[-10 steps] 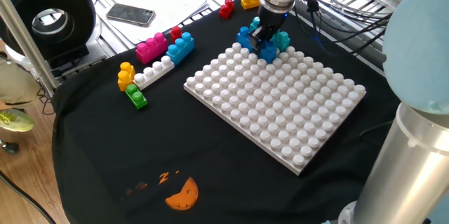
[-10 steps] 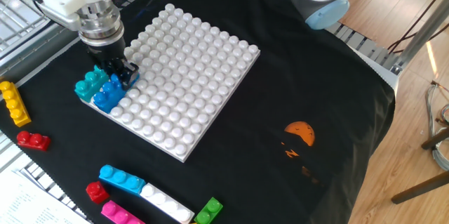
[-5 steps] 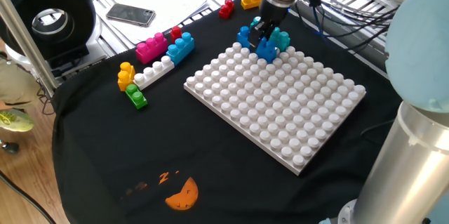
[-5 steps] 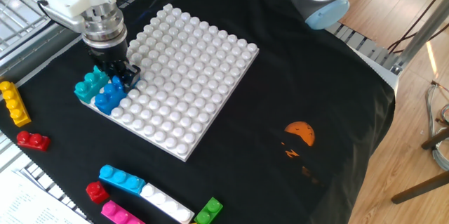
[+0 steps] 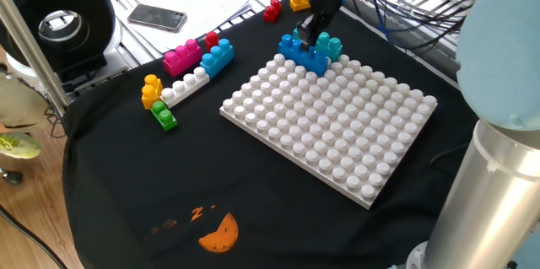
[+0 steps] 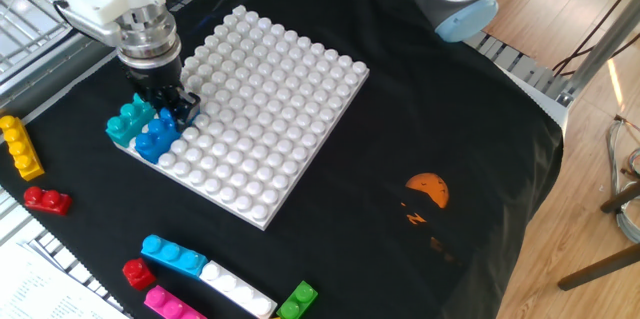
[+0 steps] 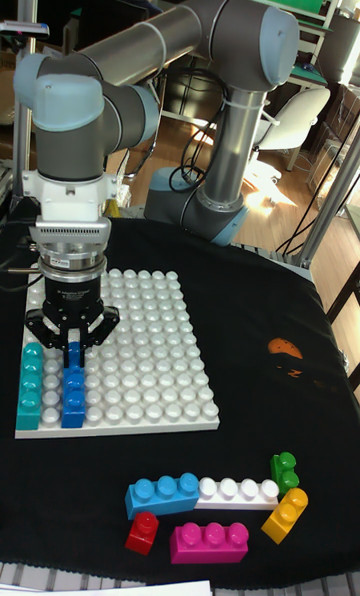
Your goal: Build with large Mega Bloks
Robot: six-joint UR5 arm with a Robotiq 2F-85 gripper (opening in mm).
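The white baseplate (image 5: pixel 337 134) (image 6: pixel 270 99) (image 7: pixel 150 356) lies on the black cloth. At one edge of it, a blue brick (image 5: pixel 297 52) (image 6: pixel 153 140) (image 7: pixel 72 396) and a teal brick (image 5: pixel 332 46) (image 6: pixel 128 122) (image 7: pixel 30 386) sit side by side. My gripper (image 5: pixel 310 36) (image 6: pixel 168 107) (image 7: pixel 72 354) points straight down over the blue brick's inner end, its fingers on top of that end. Loose Mega Bloks lie in a group off the plate: pink (image 5: pixel 181 56), sky blue (image 5: pixel 218 58), white (image 5: pixel 186 86), yellow (image 5: pixel 151 89) and green (image 5: pixel 164 117).
A red brick (image 5: pixel 272 10) and a yellow brick (image 5: pixel 300 1) lie beyond the plate near the cloth's edge. A phone (image 5: pixel 157 18) and papers rest on the metal rack behind. The arm's base (image 5: pixel 498 185) stands at the right. An orange mark (image 5: pixel 219 234) is on the cloth.
In one fixed view the gripper has shifted slightly up and back, more of the blue brick shows, and the baseplate has shifted a little. The other fixed view shows almost no movement.
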